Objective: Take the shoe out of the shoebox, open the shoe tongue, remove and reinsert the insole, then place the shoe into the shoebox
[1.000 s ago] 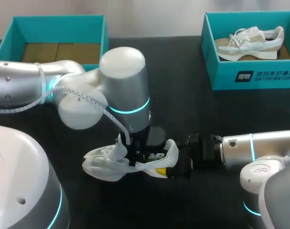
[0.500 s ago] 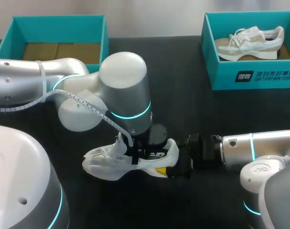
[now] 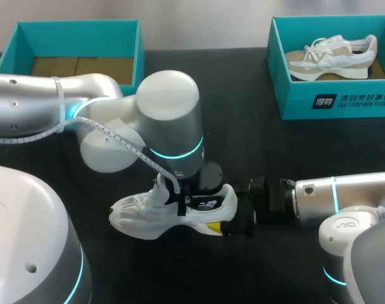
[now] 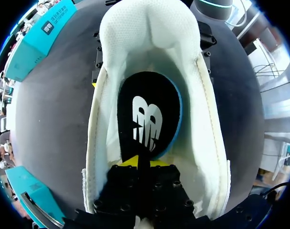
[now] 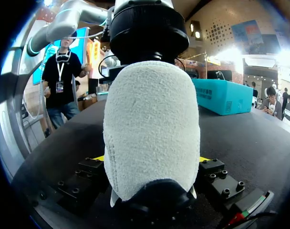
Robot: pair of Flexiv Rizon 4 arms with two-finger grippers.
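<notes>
Shifted slightly toward the heel since the earlier frame, the left gripper sits inside the shoe on the worktop, over the insole, hold indeterminable; right gripper clamps the heel; insole work appears in hand, next requiring a secure pinch.

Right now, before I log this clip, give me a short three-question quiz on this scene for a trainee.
1. True or false: the white shoe rests on the black table, not in a shoebox.
2. Which gripper clamps the shoe's heel? A) left B) right
3. Fill in: the black insole lies ___ the shoe.

Key: 1 true. 2 B, the right gripper. 3 inside.
</notes>
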